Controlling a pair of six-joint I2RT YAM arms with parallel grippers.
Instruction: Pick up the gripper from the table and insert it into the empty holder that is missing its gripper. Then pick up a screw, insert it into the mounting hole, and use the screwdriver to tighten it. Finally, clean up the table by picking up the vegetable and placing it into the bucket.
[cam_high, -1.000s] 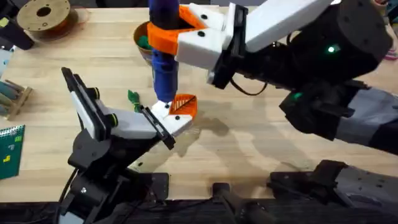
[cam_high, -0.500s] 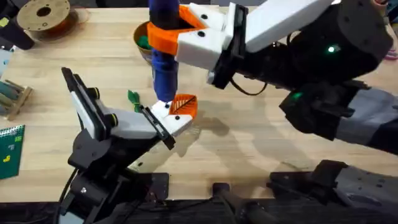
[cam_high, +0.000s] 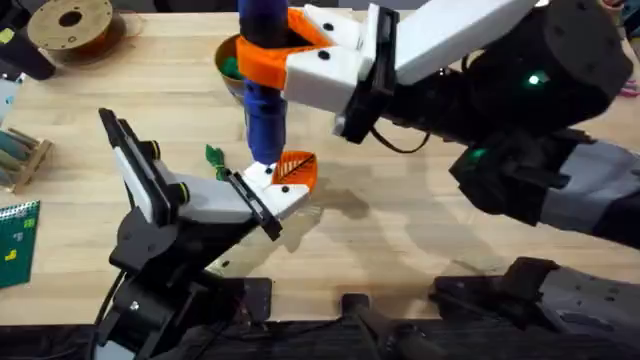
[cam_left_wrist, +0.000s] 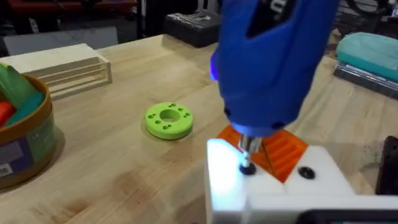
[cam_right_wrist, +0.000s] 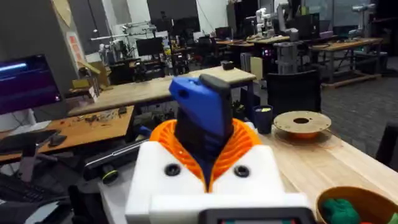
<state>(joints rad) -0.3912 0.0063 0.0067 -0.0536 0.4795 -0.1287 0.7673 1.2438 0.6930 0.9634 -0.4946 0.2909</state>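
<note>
Overhead: the right arm's white-and-orange gripper (cam_high: 262, 55) was clamped around the blue pen-shaped electric screwdriver (cam_high: 263, 105), held upright, tip down on the white plastic holder (cam_high: 265, 190) at the left arm's end. The ribbed orange fin-shaped gripper (cam_high: 297, 170) already sat in that holder, so this looked like the tightening step. Whether the left arm's own fingers were apart or together, I cannot tell. The tiny dark green leafy vegetable (cam_high: 214, 156) lay on the pale butcher-block table (cam_high: 420, 230) just beside the holder, not yet picked up. The round olive-brown bucket (cam_high: 228, 58) stood behind the screwdriver, green toy stuff inside.

Left wrist: the thin metal tip met a dark screw (cam_left_wrist: 247, 168) in the white block (cam_left_wrist: 273, 186), a second dark screw head (cam_left_wrist: 305, 173) beside it. To do it well, judged: keep the shaft square over the hole, press lightly, hold the left arm steady so the bit doesn't skip. A bright green ring disc (cam_left_wrist: 168, 120) lay on the table, well apart. The bucket (cam_left_wrist: 25, 146) held green and red toy pieces.

Right wrist: ribbed orange pads (cam_right_wrist: 163, 140) pinched the blue body (cam_right_wrist: 202, 121). Bucket rim (cam_right_wrist: 348, 198) near, a green lump inside. Brown filament spool (cam_right_wrist: 301, 122) behind.
</note>
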